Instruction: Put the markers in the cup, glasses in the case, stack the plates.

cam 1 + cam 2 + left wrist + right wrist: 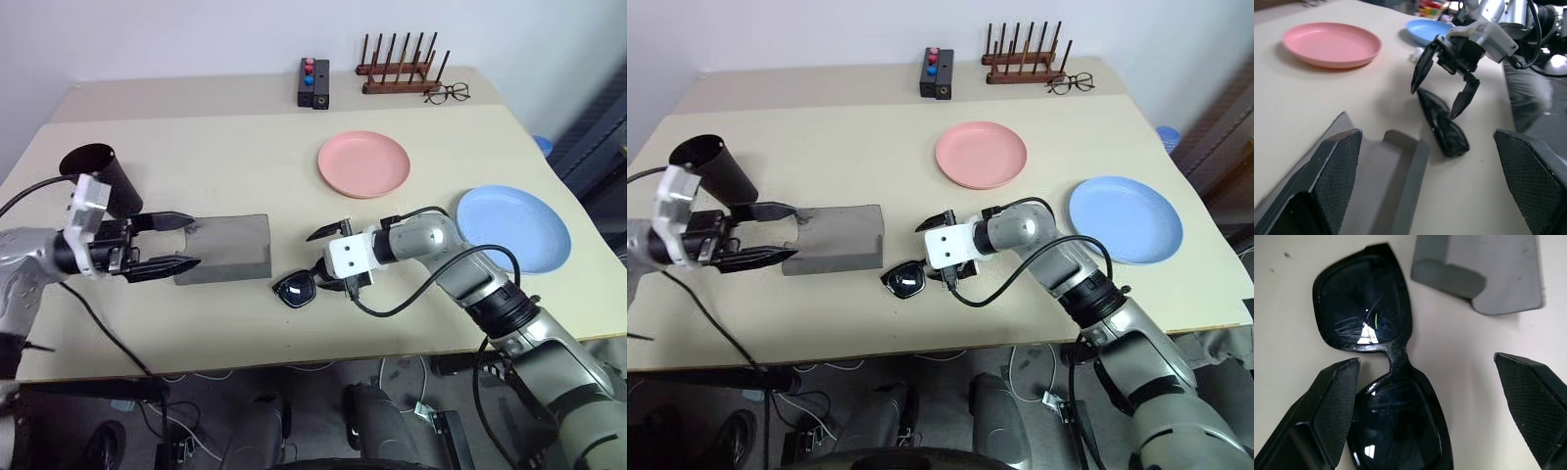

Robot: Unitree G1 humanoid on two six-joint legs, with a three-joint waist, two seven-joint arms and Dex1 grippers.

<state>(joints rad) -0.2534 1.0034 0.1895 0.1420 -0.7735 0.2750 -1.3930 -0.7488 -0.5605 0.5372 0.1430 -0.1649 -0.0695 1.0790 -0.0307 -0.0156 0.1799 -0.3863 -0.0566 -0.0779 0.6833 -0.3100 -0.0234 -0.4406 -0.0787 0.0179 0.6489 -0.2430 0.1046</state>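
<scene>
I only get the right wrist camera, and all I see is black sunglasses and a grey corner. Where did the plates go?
Observer: The pink plate and the blue plate lie apart on the table, not stacked.
Operator: What's the other hand doing?
Observer: The left hand is open at the left end of the case, the end away from your sunglasses.
Operator: And the cup?
Observer: The black cup is near the table's left edge, just behind the left hand.
</scene>
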